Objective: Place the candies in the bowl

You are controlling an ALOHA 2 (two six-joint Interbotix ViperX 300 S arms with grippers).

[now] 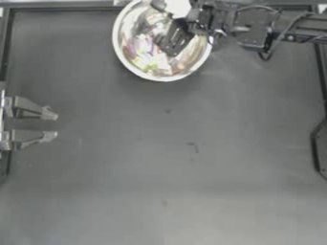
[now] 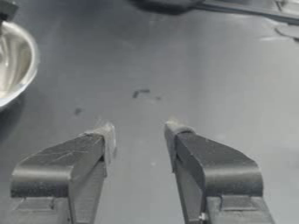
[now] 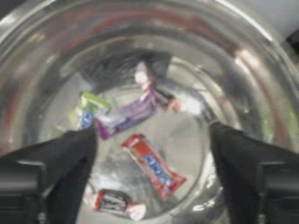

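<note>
The large shiny bowl [image 1: 159, 40] stands at the table's far edge, near the middle. My right gripper [image 1: 174, 38] hangs over its inside, open, with nothing between the jaws. In the right wrist view several candies lie on the bowl's [image 3: 245, 65] bottom: a red one [image 3: 153, 165], a purple-white one [image 3: 125, 116], a yellow-green one [image 3: 88, 109], a small dark-and-white one [image 3: 114, 203] and a small whitish one [image 3: 169, 104]. My left gripper [image 1: 52, 125] is parked open at the left edge, far from the bowl [image 2: 12, 65].
The right arm [image 1: 268, 26] runs along the table's far edge from the right. A dark fixture [image 1: 321, 148] sits at the right edge. Small scuff marks [image 1: 191, 145] dot the dark table surface.
</note>
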